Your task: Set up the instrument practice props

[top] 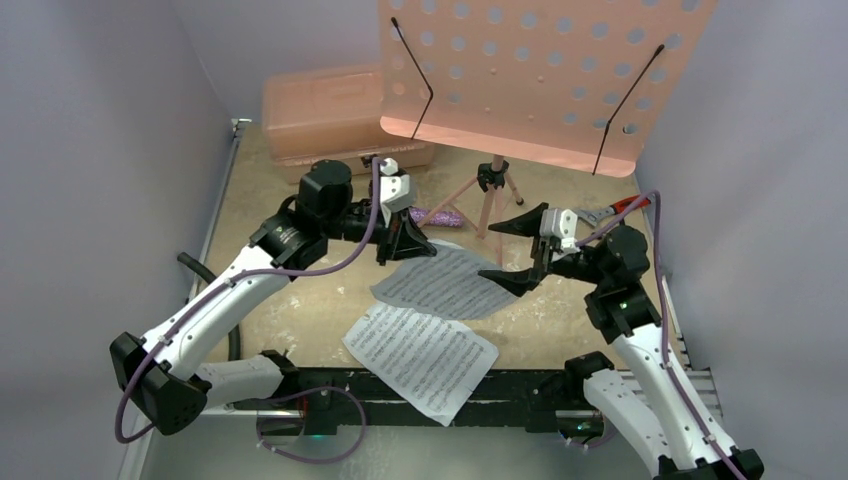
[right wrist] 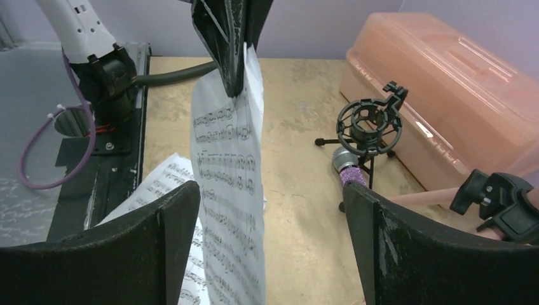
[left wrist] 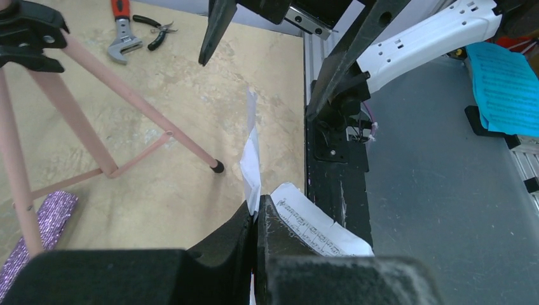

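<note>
White sheet [right wrist: 229, 159] of music hangs from the left hand [left wrist: 255, 206], whose fingers are pressed together on one edge of the paper, so the page droops limp instead of lying flat. I cannot tell whether its lower end touches the table [top: 300, 305]. A pinch at the edge is about the only hold a thin page offers. Facing it, the right hand [top: 486, 250] is spread wide with nothing in it. In its own wrist view one finger shows to either side of the hanging page, placed, I judge, to take or steady the free edge so the paper does not flop on the way up. A second sheet [top: 420, 360] lies flat at the near edge of the table, partly over the black rail. The stand [top: 550, 80] is upright on its tripod at the back, its pink perforated desk bare, so no page is on it yet. Beyond the left hand, the mic [right wrist: 353, 175] sits just beside the mic stand [right wrist: 370, 124], near the case [right wrist: 432, 95]; it is not seated in the clip. The likely risk is the limp page folding or slipping from a one-edge pinch.
</note>
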Motion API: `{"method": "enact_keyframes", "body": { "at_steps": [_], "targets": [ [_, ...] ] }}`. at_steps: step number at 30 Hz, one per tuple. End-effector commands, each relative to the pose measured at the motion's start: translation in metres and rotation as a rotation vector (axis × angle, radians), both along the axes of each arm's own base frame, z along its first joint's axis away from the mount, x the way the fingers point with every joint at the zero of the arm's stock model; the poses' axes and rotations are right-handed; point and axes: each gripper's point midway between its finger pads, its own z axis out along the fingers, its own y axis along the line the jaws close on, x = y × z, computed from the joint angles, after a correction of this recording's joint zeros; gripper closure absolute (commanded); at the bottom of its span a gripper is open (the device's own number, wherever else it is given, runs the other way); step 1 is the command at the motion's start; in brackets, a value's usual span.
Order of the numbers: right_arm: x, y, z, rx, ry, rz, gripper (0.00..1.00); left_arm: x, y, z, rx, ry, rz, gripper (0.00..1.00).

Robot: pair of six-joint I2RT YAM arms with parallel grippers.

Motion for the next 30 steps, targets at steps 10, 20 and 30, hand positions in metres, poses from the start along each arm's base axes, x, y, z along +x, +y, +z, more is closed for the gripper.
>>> {"method": "enact_keyframes", "body": {
  "at_steps": [10,20,30],
  "targets": [
    [-0.019,0.007,-0.015,-0.089,0.024,0.134,0.23,-0.012,-0.051,0.034,-0.066,-0.127,-0.063,1.00],
    [-0.018,0.008,-0.019,-0.094,0.063,0.146,0.43,-0.012,-0.057,0.048,-0.105,-0.145,-0.011,1.00],
    [-0.017,0.009,-0.017,-0.087,0.074,0.146,0.94,-0.006,-0.052,0.046,-0.117,-0.139,0.058,0.92]
  ]
}}
